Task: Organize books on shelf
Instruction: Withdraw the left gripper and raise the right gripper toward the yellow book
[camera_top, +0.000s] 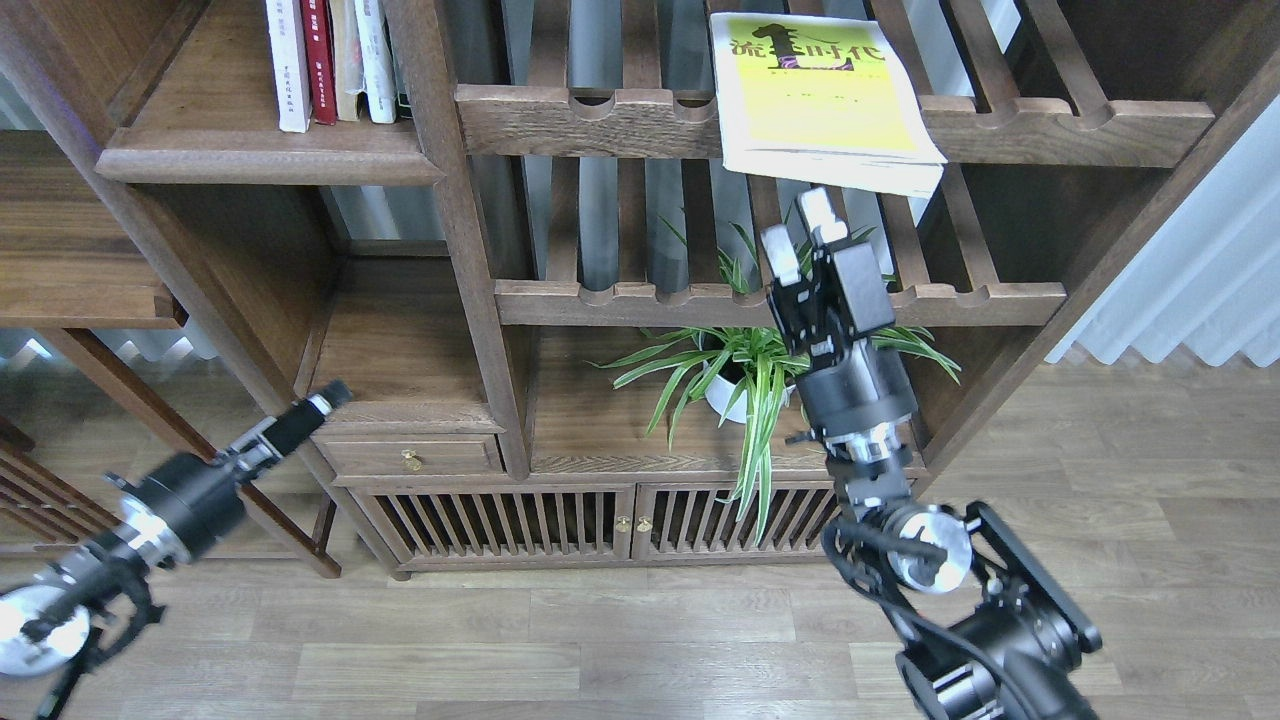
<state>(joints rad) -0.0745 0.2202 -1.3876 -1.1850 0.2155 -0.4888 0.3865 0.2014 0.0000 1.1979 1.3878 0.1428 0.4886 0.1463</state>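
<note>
One yellow-green book (815, 95) lies flat on upper slatted rack (1060, 130), front edge overhanging rail. Right end effector (806, 237) just below book, two white fingertips spread apart, holding nothing, not touching book. Left end effector (325, 398) low, near drawer (410, 455), seen dark and end-on; cannot tell if spread or pressed together. Solid shelf (260, 150) at upper left carries five upright books (335, 60). One potted plant (740, 375) under lower rack.

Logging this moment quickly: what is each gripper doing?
Left gripper: cannot be told, seen end-on and dark.
Right gripper: open, empty, just below the yellow-green book.
</note>
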